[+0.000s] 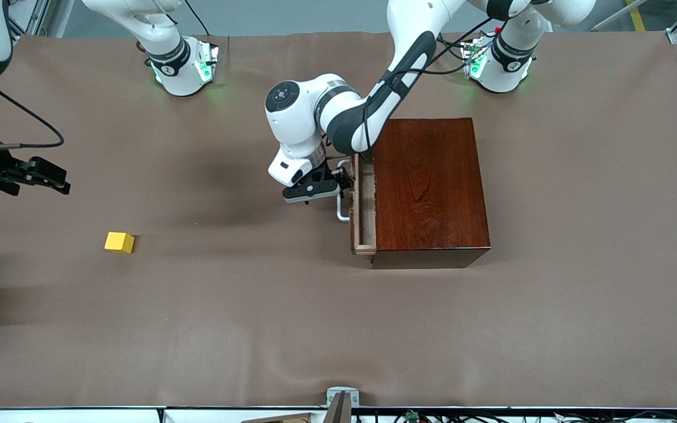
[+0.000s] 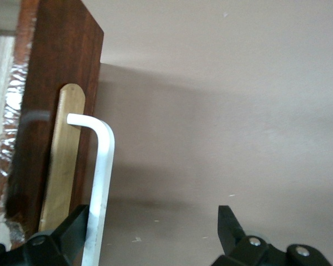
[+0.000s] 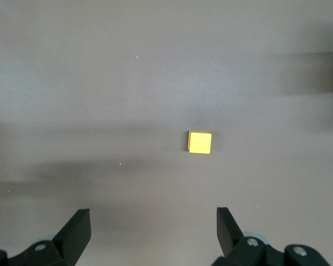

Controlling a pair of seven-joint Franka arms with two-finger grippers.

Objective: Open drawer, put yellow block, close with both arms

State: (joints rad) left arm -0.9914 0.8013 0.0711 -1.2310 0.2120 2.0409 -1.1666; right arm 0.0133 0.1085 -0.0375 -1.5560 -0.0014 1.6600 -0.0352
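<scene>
The drawer stands pulled a little way out of the dark reddish-brown box, and a strip of its pale tray shows. My left gripper is at the drawer's white handle. In the left wrist view the left gripper is open, and the handle bar runs between the fingers, close against one of them, in front of the dark drawer front. The yellow block lies on the table toward the right arm's end. My right gripper hangs open and empty over the table, apart from the block.
Brown cloth covers the whole table. A small metal bracket sits at the table edge nearest the front camera. The arms' green-lit bases stand along the edge farthest from that camera.
</scene>
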